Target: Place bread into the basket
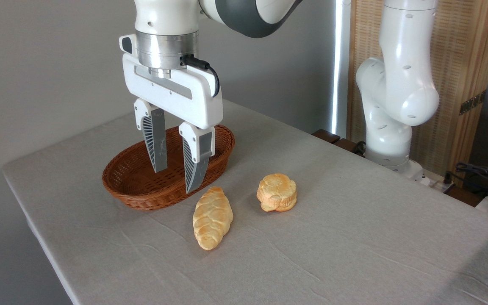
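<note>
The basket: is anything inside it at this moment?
No bread shows inside the basket. The open gripper hangs before it, covering part of the interior. Both breads lie outside.

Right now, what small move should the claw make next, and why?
Probably shift right and away from the camera, to above the round bun. The claw hangs open and empty in front of the basket, which holds nothing, while the bun sits on the table beside the braided loaf.

Grey cloth-covered counter [354, 237] with three things on it.

The wicker basket [134, 190] sits behind the open jaws, its hollow bare. The braided loaf [212, 218] lies just below and right of the jaws' tips, close beside the basket's rim. The round bread [277, 192] rests farther right of the jaws, apart from the loaf.
</note>
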Robot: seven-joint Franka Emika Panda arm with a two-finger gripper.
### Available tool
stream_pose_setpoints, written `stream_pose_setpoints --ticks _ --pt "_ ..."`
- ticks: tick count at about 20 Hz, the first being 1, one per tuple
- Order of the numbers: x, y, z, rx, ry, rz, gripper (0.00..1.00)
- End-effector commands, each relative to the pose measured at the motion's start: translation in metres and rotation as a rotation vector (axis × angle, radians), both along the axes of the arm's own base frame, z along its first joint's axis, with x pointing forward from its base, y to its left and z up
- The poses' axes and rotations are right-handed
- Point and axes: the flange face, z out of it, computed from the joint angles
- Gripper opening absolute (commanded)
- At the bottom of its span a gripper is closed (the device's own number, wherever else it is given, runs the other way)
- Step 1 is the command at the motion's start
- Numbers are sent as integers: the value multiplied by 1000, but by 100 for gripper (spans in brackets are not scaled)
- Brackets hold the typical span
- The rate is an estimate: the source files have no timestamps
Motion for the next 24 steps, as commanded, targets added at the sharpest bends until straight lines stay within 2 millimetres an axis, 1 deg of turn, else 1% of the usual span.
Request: stream_pose_setpoints --ticks 1,4,5,6,12,16,19,22,24 --pt "1 -6 0 -19 21 -4 100" --pt "1 1 1 -19 20 9 100" --pt "0 -1 2 -16 18 8 100" --pt "0 2 2 -12 17 12 100" --pt "0 2 2 -19 18 24 100" --pt "0 -4 2 -30 20 22 100" --pt "-3 -6 -2 -28 49 16 100" --pt "-3 -1 -1 -28 49 -2 100" --pt "-3 -2 -3 -29 52 -26 100"
